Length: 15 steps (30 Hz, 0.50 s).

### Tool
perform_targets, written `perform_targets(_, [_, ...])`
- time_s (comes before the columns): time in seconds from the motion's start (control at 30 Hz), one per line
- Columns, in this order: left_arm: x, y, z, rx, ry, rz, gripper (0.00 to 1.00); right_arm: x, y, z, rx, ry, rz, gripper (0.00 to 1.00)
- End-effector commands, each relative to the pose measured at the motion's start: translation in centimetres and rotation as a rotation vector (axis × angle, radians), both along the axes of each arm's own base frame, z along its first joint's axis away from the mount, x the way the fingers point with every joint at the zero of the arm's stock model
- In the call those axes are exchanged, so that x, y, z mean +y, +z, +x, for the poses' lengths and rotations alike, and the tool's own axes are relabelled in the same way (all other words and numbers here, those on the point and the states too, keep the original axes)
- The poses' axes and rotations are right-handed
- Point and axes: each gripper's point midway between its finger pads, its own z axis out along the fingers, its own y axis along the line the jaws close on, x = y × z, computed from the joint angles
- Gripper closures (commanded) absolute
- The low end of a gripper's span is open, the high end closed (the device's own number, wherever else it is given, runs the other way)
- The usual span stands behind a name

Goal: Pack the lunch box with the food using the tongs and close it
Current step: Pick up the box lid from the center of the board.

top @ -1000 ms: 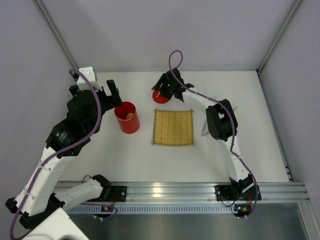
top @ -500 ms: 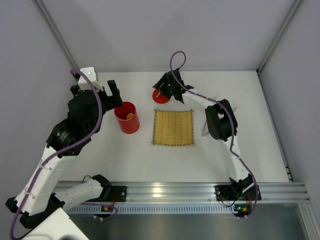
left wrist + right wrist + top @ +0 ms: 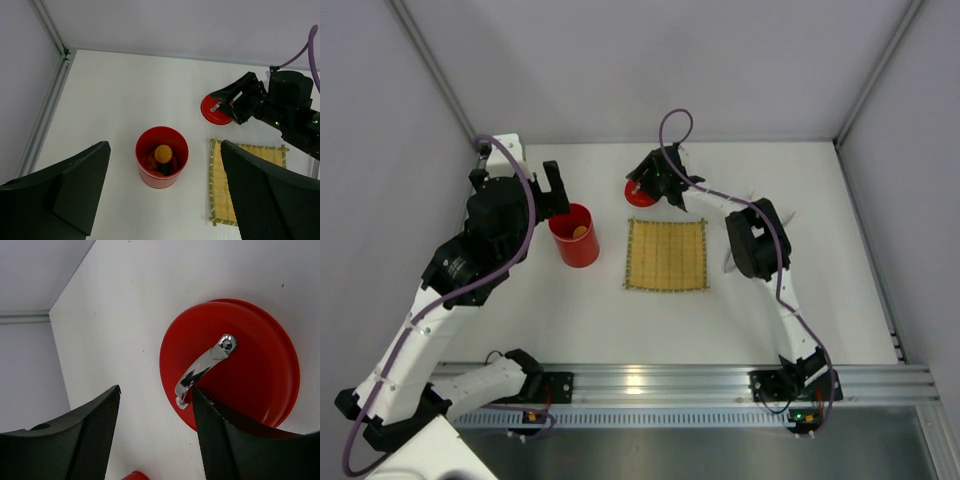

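Note:
The red lunch box (image 3: 574,236) stands upright left of the mat, its top uncovered. Inside it lies the food (image 3: 164,154): a round orange-yellow piece over reddish chunks and a dark piece. My left gripper (image 3: 165,145) hovers open high above the box, with nothing between its fingers. The red lid (image 3: 235,365) lies flat on the table behind the mat, its shiny metal handle (image 3: 202,369) facing up. My right gripper (image 3: 156,390) is open low over the lid's left edge, and its right finger (image 3: 215,425) touches the handle's near end. Thin pale ends (image 3: 729,263) under the right arm's elbow may be the tongs.
A square yellow bamboo mat (image 3: 666,254) lies bare in the middle of the white table (image 3: 620,310). Grey walls close the back and both sides. The right arm's elbow (image 3: 757,238) hangs just right of the mat.
My left arm has shifted a little to the right over the lunch box. The right gripper's jaws have narrowed slightly beside the lid's handle.

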Motion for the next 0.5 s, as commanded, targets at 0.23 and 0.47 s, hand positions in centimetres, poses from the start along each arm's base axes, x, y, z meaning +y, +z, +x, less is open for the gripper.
perform_targets(0.23, [0.1,0.2,0.3,-0.013,0.004,0.023,0.04,0.2,-1.3,2.0,-0.045,-0.065,0.065,0.46])
perform_targets(0.47, [0.1,-0.3,0.4,-0.003,0.006,0.034,0.04,0.4,-2.6,2.5,-0.060,-0.075,0.079,0.66])
